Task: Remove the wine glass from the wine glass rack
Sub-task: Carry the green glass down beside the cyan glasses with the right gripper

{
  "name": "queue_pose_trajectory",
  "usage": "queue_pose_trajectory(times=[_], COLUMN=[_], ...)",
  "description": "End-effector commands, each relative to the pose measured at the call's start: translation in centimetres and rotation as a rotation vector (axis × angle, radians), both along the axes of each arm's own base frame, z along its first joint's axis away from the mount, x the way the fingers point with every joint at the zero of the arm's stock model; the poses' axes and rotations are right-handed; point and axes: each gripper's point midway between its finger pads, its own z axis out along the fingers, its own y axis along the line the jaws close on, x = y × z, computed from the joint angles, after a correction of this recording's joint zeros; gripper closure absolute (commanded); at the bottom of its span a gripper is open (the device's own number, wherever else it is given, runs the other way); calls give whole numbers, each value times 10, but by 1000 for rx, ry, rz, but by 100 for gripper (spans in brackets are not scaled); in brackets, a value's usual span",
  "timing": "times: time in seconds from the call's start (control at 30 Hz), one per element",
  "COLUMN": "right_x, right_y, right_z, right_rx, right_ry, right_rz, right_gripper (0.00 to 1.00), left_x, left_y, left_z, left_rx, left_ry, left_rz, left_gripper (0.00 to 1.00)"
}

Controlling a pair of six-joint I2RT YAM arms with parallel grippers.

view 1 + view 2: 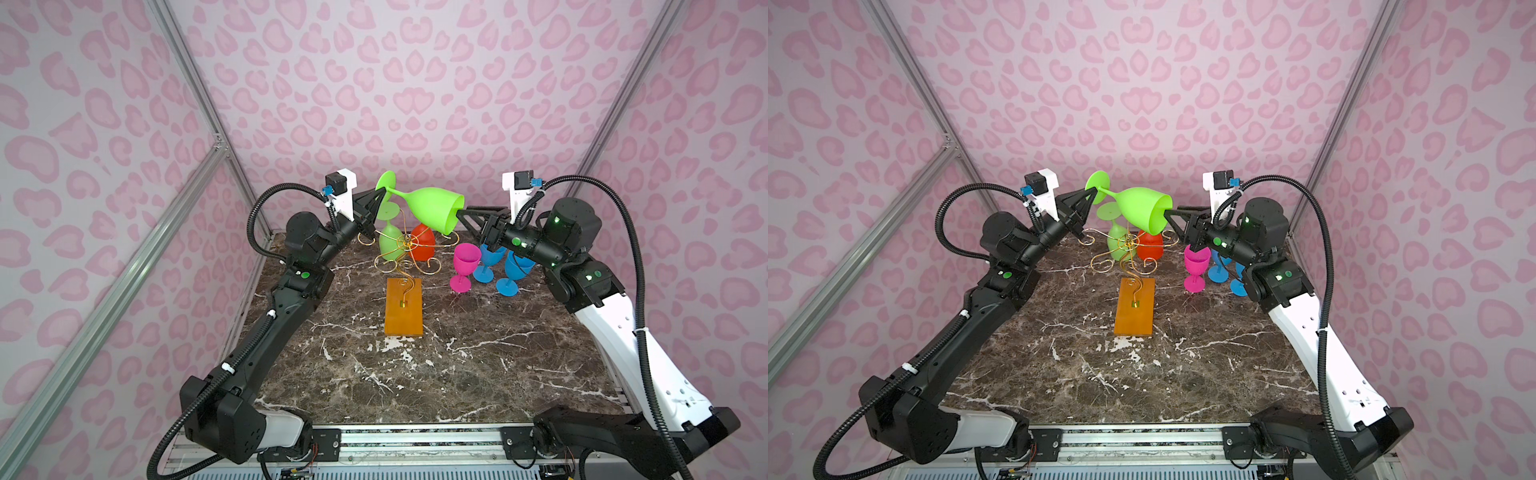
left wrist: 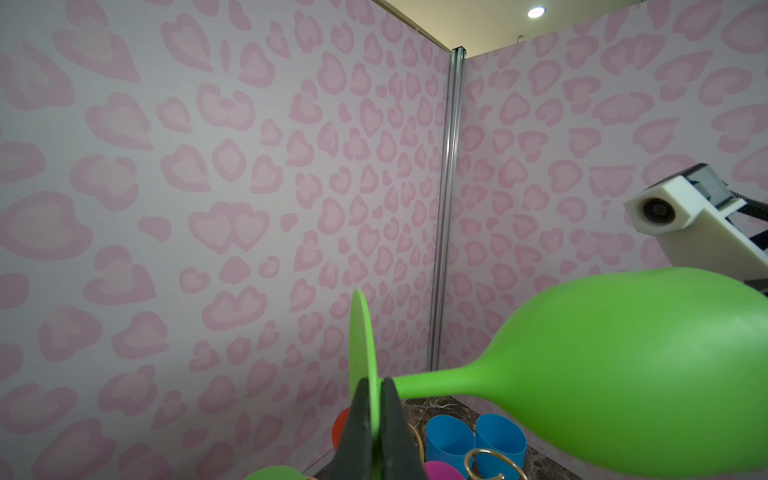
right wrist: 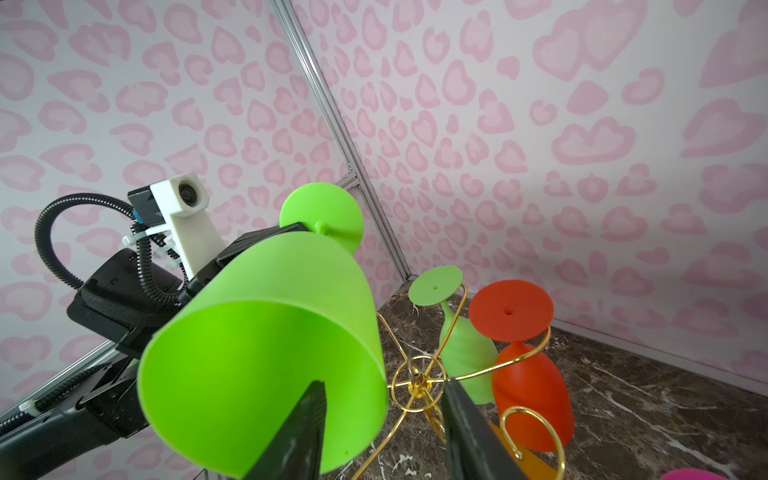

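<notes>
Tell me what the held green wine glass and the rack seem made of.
Held green wine glass: probably plastic, opaque and matte; even colour, thin rim, no see-through or glints.
Rack wire: metal, polished gold finish; bright highlights on the curls.
Rack base: likely wood, smooth orange-brown surface; grain not visible.

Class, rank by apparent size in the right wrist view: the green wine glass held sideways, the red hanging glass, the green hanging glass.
1. Held green wine glass, largest, but nearest the camera, so unsure.
2. Red wine glass.
3. Hanging green wine glass, partly hidden by the red one.
</notes>
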Motion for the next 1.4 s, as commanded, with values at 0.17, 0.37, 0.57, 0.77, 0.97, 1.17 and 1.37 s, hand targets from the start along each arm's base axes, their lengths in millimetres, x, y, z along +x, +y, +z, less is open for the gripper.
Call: queue_pose_trajectory(times=[0.17, 0.37, 0.57, 0.77, 0.97, 1.17, 1.37], right_x=[13, 16, 16, 13, 11, 7, -13], right_y=[13, 26, 32, 29, 6, -49, -113], right_z=[4, 0, 0, 4, 17, 27, 5], right_rx=[22, 13, 10, 14, 22, 25, -82], right_ry=[-8, 0, 5, -3, -31, -37, 35], right_rz=[6, 28, 42, 30, -45, -190, -387], right_gripper=[58, 73, 94, 100, 100, 100, 100], left_x=[-8, -8, -7, -5, -4, 1, 1], left_y=[2, 2, 2, 4, 9, 32, 72], left_z=[13, 15, 13, 12, 10, 4, 3], left_rx=[-28, -35, -34, -36, -34, -48, -59], left_ry=[-42, -39, -34, -26, -25, -2, -4], left_rz=[-13, -16, -13, 2, 37, 150, 294], left_gripper=[97, 97, 94, 80, 60, 36, 26])
